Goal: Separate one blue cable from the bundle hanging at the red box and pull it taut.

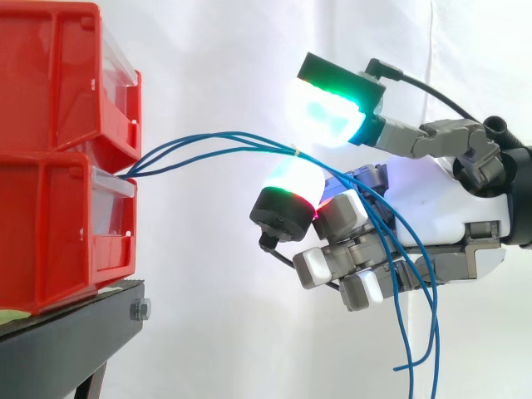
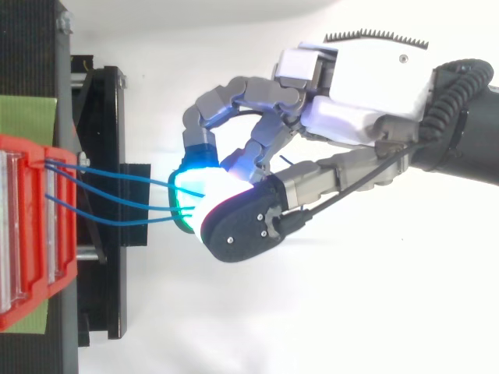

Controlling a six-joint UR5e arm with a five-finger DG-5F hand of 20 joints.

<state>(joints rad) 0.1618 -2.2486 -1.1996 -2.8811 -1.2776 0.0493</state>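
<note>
Robot hand [image 1: 449, 208] comes in from the right at the height of the cable bundle, its front end right at the strands. Whether it is clamped on a strand or merely set about the bundle, I cannot tell.

At the left, two red bins [image 1: 50, 166] are stacked on a black stand [image 1: 58, 341]. The blue cables [image 1: 216, 140] come out of the gap between them.

Their long axis runs left to right. They leave the bins, rise in a shallow arc toward the robot hand, then turn down, and the free ends hang low at the right. From above, the strands [image 2: 125, 195] lie spread apart near the bins and draw together toward the right.

A small yellow tie [image 1: 295, 152] seems to gather them at the top of the arc.

These look thin, light and limp, with just enough spring to hold an arc, and probably smooth-skinned and slippery. The best hold is likely left of the tie, where one strand stands clear of its neighbours.
</note>
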